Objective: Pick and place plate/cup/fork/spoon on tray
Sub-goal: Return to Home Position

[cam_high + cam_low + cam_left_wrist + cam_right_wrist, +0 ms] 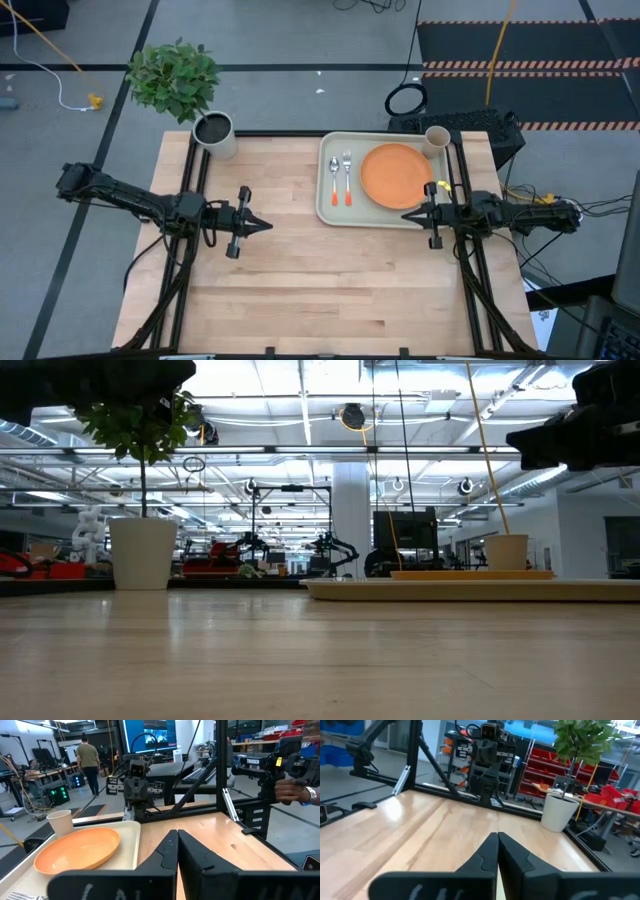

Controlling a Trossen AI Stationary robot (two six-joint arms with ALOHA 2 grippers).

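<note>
Starting at the left of the high view: the left pincer hovers over bare wood on the surface, its fingers clenched to a point with nothing between them, aimed toward the tray. Behind it, at the far left corner, stands a light pot of dark soil, with a leafy plant just beyond the edge.

Moving right, the tray sits at the far right part of the surface. Inside it, the spoon and the fork lie side by side along its left end, orange handles pointing toward the near edge. Next to them the plate fills the middle of the tray, lying flat. The cup stands upright in the far right corner of the tray.

Furthest right, the right pincer hangs at the near right corner of the tray, fingers also pressed together and gripping nothing, pointed toward the left arm.
</note>
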